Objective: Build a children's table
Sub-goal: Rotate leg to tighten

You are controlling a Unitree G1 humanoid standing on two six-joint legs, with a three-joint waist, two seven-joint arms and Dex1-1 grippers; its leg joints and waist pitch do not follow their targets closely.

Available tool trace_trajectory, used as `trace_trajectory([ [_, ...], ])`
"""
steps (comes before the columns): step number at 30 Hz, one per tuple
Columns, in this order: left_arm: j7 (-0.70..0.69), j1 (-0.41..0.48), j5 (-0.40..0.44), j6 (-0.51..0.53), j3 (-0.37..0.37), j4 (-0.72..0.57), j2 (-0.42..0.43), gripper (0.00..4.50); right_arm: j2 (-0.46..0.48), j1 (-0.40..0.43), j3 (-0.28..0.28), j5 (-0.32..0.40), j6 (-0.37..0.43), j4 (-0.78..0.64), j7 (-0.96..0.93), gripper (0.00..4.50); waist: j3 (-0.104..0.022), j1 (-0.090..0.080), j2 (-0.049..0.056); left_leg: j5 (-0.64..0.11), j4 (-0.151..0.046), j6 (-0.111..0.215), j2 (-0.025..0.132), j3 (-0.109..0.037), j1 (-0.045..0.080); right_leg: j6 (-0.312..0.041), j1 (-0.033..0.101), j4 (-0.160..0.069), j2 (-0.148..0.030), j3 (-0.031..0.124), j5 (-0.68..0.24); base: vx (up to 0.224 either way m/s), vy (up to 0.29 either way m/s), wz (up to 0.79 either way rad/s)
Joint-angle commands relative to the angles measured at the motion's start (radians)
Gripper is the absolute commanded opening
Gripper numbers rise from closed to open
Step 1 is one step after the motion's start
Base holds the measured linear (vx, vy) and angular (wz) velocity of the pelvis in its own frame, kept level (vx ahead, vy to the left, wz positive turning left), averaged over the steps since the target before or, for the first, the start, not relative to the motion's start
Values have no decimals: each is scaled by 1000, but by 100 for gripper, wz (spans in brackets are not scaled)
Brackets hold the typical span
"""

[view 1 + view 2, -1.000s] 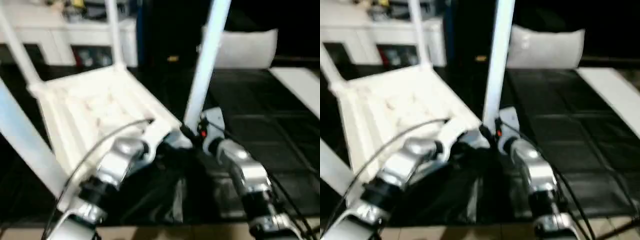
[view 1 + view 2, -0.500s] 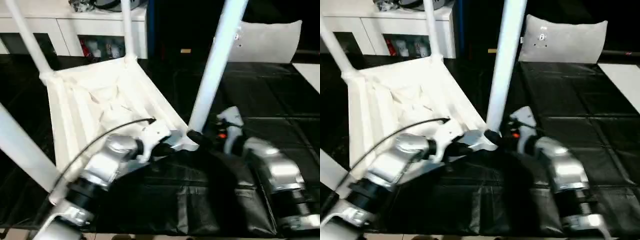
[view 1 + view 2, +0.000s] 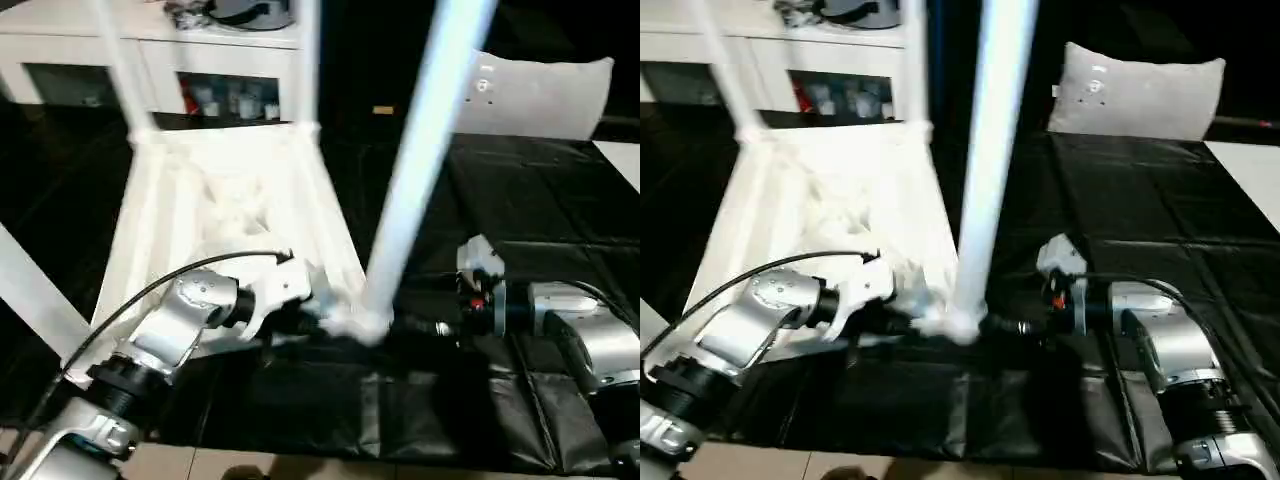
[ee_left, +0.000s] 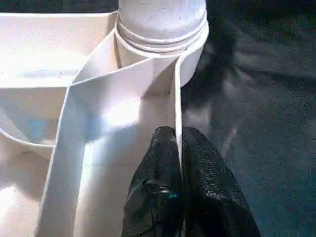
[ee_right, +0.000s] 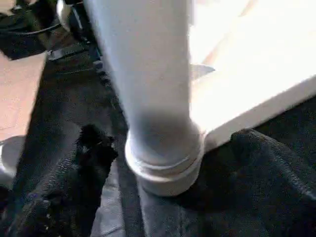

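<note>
Left end effector (image 4: 178,148) pinched shut on a thin rib of the upturned tabletop (image 3: 215,215), just short of the corner socket (image 4: 163,47). Right end effector (image 5: 168,148) spread wide, fingers (image 5: 91,148) either side of the leg (image 3: 425,150) standing upright in that socket, not gripping.

No legible text, label or number anywhere.

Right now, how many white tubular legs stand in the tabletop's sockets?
4 visible: near-right corner leg by the grippers, far-right leg, far-left leg, near-left leg.
</note>
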Motion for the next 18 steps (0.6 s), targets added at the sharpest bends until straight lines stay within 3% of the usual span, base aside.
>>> trace_trajectory([
  [1,-61,-31,-32,-29,-36,-50,-10,0,-4,-12,6,24,4,-15,28,377,-73,-4,-12,-175,-75,64,38,2,4,-137,56,-84,-58,67,-362,0,0,0],
  [5,-78,-34,-37,-36,-47,-54,-16,0,13,-23,24,24,-3,10,62,332,-76,3,-15,-139,-74,60,40,3,-4,-159,62,-71,-58,68,-292,0,0,0],
  [7,-80,-35,-37,-38,-48,-52,-18,0,17,-26,29,22,-6,17,70,311,-77,3,-15,-137,-74,57,38,2,-8,-154,65,-71,-59,67,-301,0,0,0],
  [9,-81,-37,-37,-41,-48,-48,-21,0,25,-33,37,31,4,28,90,294,-77,3,-21,-131,-72,54,38,4,-6,-152,64,-73,-59,68,-307,0,0,0],
  [12,-83,-38,-36,-43,-48,-46,-22,0,26,-36,40,35,9,31,99,267,-76,3,-18,-130,-73,52,39,3,-7,-149,64,-72,-59,68,-311,0,0,0],
  [18,-82,-30,-34,-44,-42,-40,-19,0,27,-31,44,56,22,55,146,214,-75,4,-22,-137,-74,46,39,3,-7,-139,64,-76,-59,67,-335,0,0,0],
])
